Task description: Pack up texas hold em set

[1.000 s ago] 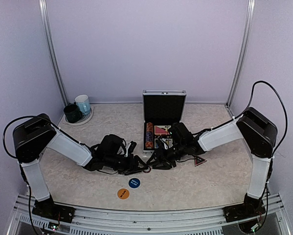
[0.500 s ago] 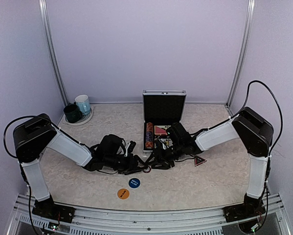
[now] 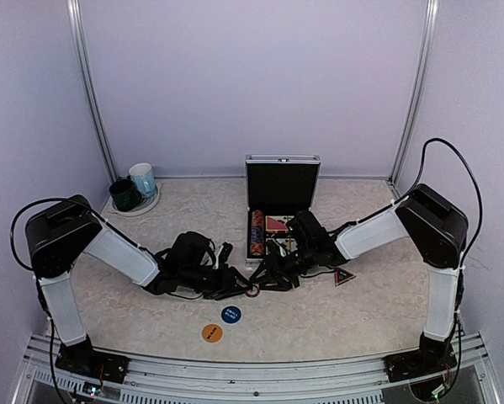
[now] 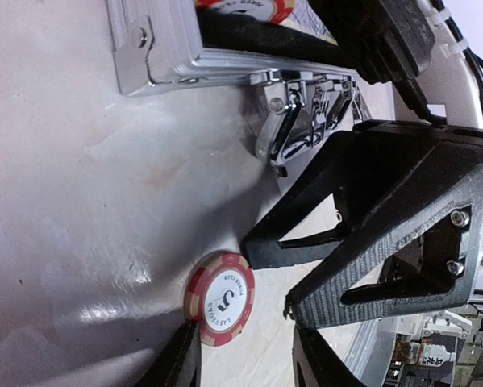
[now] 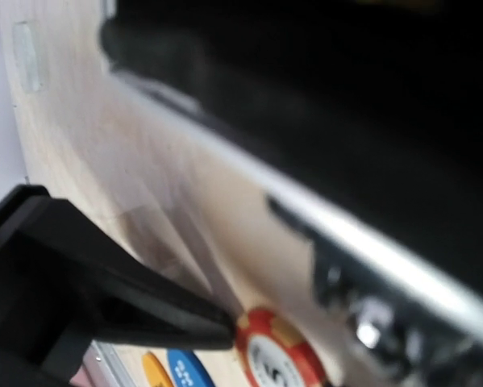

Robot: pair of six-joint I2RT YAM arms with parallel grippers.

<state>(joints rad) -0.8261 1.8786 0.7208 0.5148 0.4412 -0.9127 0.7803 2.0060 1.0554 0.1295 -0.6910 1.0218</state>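
The silver case (image 3: 283,181) stands open, with a chip stack (image 3: 257,233) and cards (image 3: 278,224) in its base. A single red chip (image 4: 219,297) lies flat on the table in front of the case's front wall (image 4: 193,48). My left gripper (image 4: 245,355) is open around it, and one of its fingers (image 4: 181,359) touches the chip's edge. My right gripper (image 4: 269,278) comes in from the other side, also open, with one fingertip (image 5: 221,330) against the same chip (image 5: 285,355). Blue (image 3: 230,315) and orange (image 3: 212,333) buttons and the dark triangular marker (image 3: 344,276) lie loose on the table.
A dark green mug (image 3: 124,195) and a light blue mug (image 3: 142,178) stand on a saucer at the back left. The case's chrome latch (image 4: 301,121) juts out close to both grippers. The two arms meet just in front of the case.
My left gripper's jaws have narrowed around the red chip. The right arm has edged a little to the left, bringing its fingertip against the chip.
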